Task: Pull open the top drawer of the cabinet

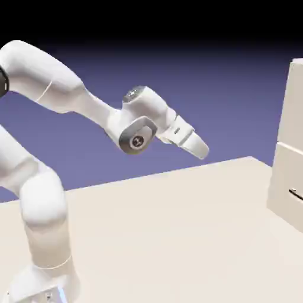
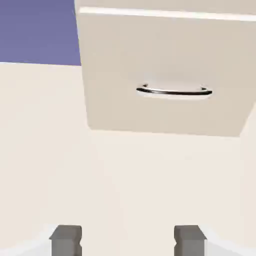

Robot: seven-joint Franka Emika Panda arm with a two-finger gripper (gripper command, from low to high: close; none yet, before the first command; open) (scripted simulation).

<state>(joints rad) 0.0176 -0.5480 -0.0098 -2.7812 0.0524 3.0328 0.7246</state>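
The cream-beige cabinet (image 1: 286, 171) stands at the exterior view's right edge, partly cut off. Above a thin seam is the top drawer (image 1: 294, 100); its handle is out of view. Below the seam, the lower drawer (image 2: 120, 60) carries a dark bar handle (image 2: 175, 91) (image 1: 295, 193). In the hand view only a strip of the top drawer (image 2: 165, 4) shows above the seam. My gripper (image 1: 203, 152) (image 2: 128, 240) hangs in the air well left of the cabinet, tilted down toward it. It is open, with nothing between its grey fingertips (image 2: 66, 239).
The pale table (image 1: 177, 225) stretches from the robot's base to the cabinet's foot. The white arm (image 1: 71, 89) arches over its left part. A blue-violet backdrop lies behind.
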